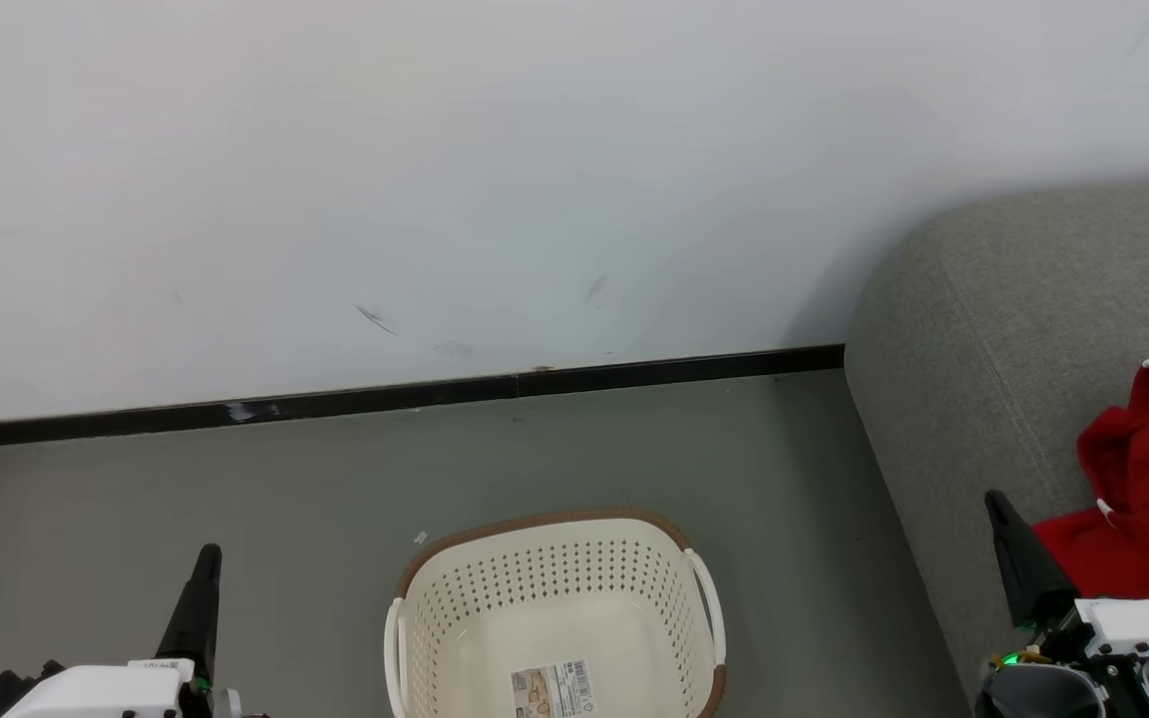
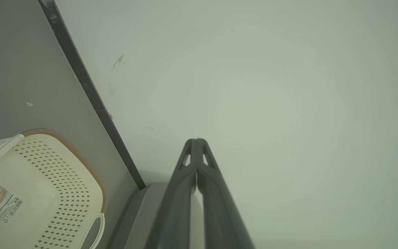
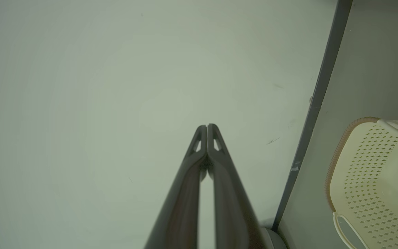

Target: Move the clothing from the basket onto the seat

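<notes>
The cream-white basket (image 1: 555,608) stands on the grey floor at the bottom middle of the head view, with just a label sticker (image 1: 553,690) on its bottom. Red clothing (image 1: 1148,479) with a bit of white trim lies bunched on the grey seat (image 1: 973,339) at the right. My left gripper (image 1: 207,554) is shut at the lower left, to the left of the basket. My right gripper (image 1: 995,501) is shut over the seat's front, just left of the clothing. Both wrist views show closed fingertips against the wall, left gripper (image 2: 196,141), right gripper (image 3: 207,126), with the basket (image 2: 47,186) (image 3: 371,173) at one side.
A white wall (image 1: 435,179) with a black baseboard (image 1: 385,397) runs behind the basket. Open grey floor (image 1: 186,479) lies between wall, basket and seat. A small white scrap (image 1: 420,538) lies on the floor near the basket's rim.
</notes>
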Motion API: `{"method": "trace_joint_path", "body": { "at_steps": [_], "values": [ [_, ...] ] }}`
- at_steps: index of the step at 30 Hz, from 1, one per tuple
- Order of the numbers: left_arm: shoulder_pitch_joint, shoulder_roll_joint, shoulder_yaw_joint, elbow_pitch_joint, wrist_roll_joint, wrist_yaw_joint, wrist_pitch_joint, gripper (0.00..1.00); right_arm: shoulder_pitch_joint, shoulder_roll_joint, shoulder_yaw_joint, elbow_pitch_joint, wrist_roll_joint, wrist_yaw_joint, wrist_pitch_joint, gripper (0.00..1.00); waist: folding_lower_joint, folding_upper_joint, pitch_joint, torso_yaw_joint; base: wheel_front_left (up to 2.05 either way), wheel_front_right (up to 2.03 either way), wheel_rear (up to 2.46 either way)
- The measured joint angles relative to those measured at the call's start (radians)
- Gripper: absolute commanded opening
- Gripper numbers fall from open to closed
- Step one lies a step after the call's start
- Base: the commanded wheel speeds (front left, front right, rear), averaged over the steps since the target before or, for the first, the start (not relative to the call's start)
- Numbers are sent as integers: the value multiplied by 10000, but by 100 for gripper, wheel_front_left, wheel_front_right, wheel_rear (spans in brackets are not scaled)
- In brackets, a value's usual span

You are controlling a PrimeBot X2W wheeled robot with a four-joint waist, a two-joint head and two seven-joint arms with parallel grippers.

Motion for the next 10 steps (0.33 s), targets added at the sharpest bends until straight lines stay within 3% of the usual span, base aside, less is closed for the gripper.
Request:
{"method": "trace_joint_path", "body": {
  "at_steps": [10],
  "values": [
    [0, 0, 0, 0, 0, 0, 0, 0, 0, 0, 0, 0, 0, 2, 0, 0, 0, 0, 0, 0, 0, 0, 0]
  ]
}}
